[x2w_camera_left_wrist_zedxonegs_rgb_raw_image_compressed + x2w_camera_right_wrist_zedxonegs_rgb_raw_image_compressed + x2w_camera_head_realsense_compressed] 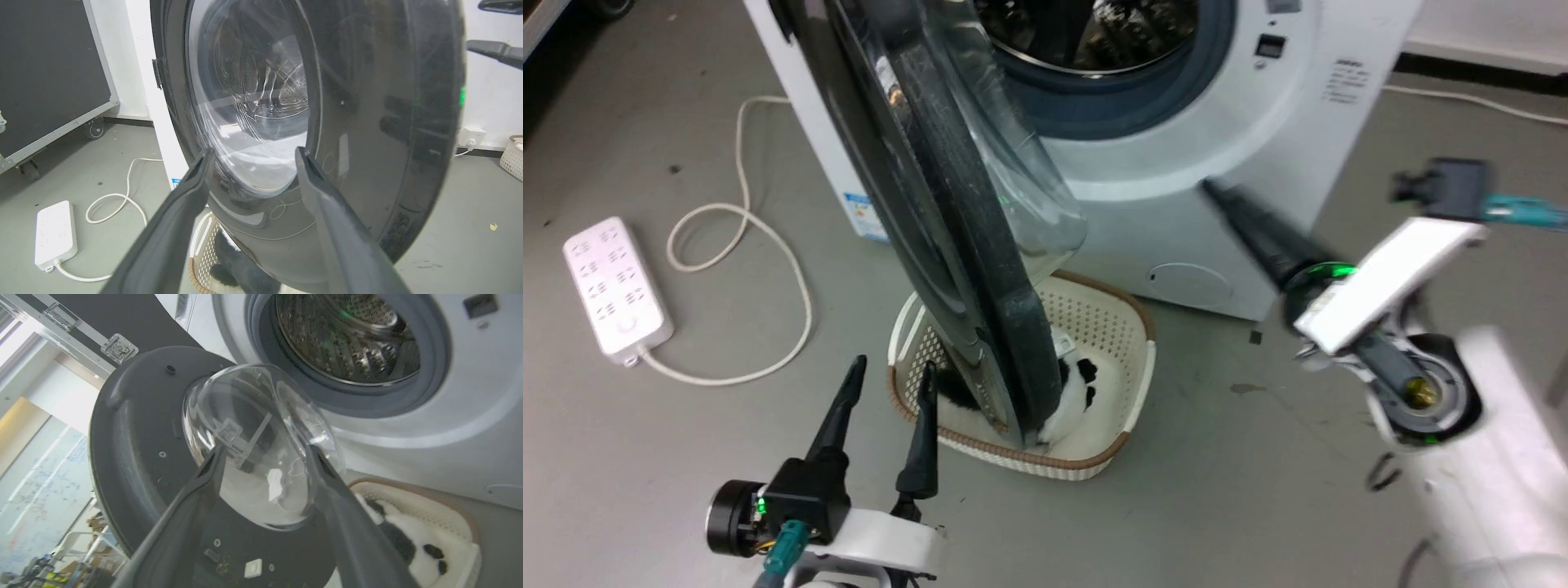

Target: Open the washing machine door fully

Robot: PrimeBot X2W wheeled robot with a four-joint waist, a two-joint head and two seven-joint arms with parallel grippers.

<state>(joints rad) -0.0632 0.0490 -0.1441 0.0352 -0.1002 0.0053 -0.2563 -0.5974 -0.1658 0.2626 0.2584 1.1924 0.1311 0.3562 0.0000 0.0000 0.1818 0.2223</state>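
The washing machine door (964,220) stands swung out from the white washing machine (1258,139), its black rim edge-on to the head view and its clear glass bowl (1033,196) facing the steel drum (1094,33). My left gripper (890,376) is open, low on the door's outer side, close to the rim's bottom; in the left wrist view its fingers (184,204) frame the door's glossy outer face (367,122). My right gripper (265,451) is open on the inner side, apart from the bowl (261,428). One of its dark fingers (1258,233) shows before the machine's front.
A cream perforated basket (1131,327) holding something black and white sits on the floor under the door's lower edge. A white power strip (617,286) and looped cord (768,245) lie at the left. A black wheeled case (49,73) stands beyond the machine's left side.
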